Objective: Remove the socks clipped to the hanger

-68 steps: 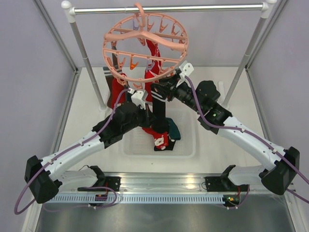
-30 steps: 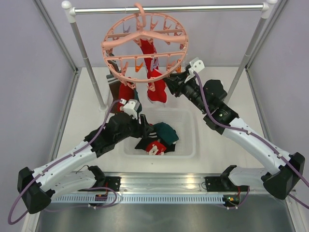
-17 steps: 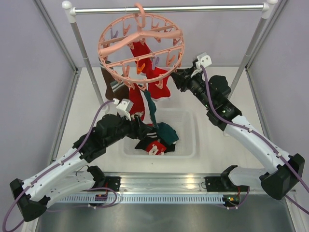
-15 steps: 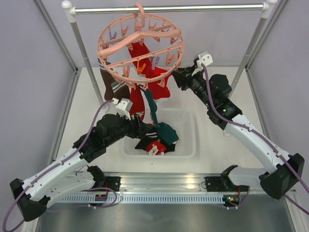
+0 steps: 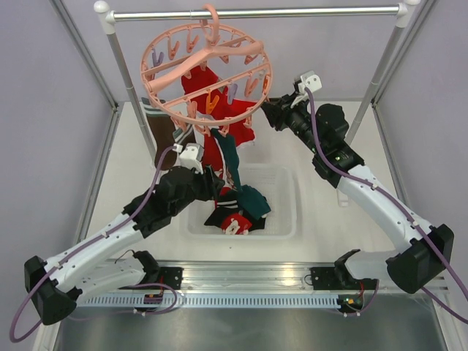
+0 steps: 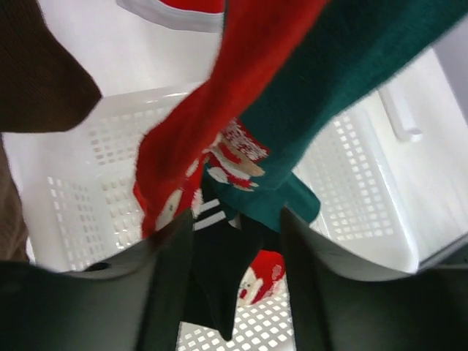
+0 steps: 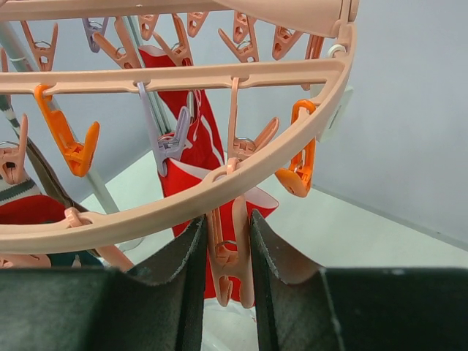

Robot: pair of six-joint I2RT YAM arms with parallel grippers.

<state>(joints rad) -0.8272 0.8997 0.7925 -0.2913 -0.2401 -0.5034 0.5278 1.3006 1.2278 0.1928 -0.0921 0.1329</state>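
The salmon-pink hanger [image 5: 208,51] hangs tilted from the rail. Red socks [image 5: 217,142], a dark teal sock [image 5: 229,162] and a brown sock [image 5: 162,130] hang clipped to it. My right gripper [image 5: 268,111] is at the ring's right rim; in the right wrist view [image 7: 227,219] it is shut on a salmon clip [image 7: 231,256] below the ring [image 7: 183,203], with a red sock [image 7: 191,157] behind. My left gripper [image 5: 216,183] is open and empty [image 6: 235,219] under the hanging red sock [image 6: 219,110] and teal sock [image 6: 344,80].
A white mesh basket [image 5: 281,212] below holds a teal sock [image 5: 253,199], a black striped sock [image 6: 216,278] and a red sock with white marks [image 5: 235,224]. The grey rail [image 5: 292,12] rests on two posts [image 5: 130,95] [image 5: 379,77]. Grey walls close both sides.
The hanger has swung and tilted to the left. My right gripper has moved to the right. My left gripper has moved a little to the left.
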